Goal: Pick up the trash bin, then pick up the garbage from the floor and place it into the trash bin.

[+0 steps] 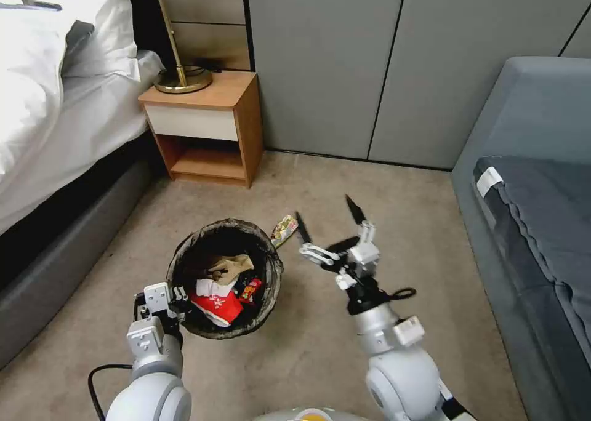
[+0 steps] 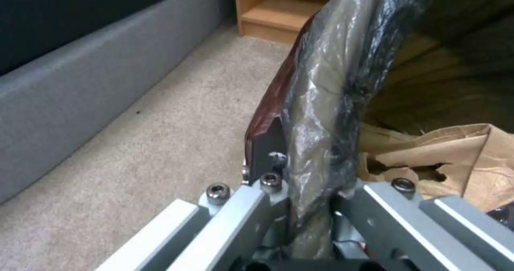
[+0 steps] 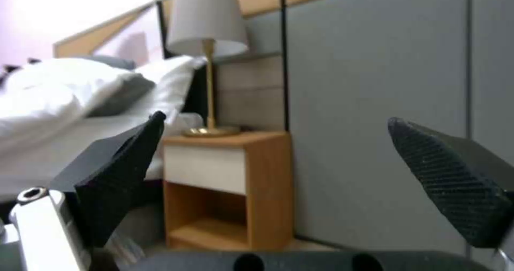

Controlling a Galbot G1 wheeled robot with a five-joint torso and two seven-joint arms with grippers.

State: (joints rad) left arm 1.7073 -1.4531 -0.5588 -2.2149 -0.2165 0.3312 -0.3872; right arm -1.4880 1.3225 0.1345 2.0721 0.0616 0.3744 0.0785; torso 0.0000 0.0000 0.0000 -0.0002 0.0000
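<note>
The left gripper [image 1: 178, 301] is clamped on the near rim of the trash bin [image 1: 271, 285], its fingers pinching the dark liner bag folded over the edge, as the left wrist view shows close up. The bin seems to be carried just above the carpet rather than standing on it, though the head view does not settle this.

Several pieces of garbage already lie inside: a red-and-white carton [image 1: 215, 306], a brown cardboard scrap [image 1: 231, 266] and a small red wrapper [image 1: 250, 289].

One colourful snack wrapper [image 1: 284, 229] remains on the floor, just beside the bin's far rim and toward the nightstand [image 1: 206, 125]. The right gripper [image 1: 329, 220] hangs in the air near that wrapper with its black fingers spread wide apart and nothing between them.

By this reading the bin pickup is done and most litter is collected; at least this wrapper is left.
</note>
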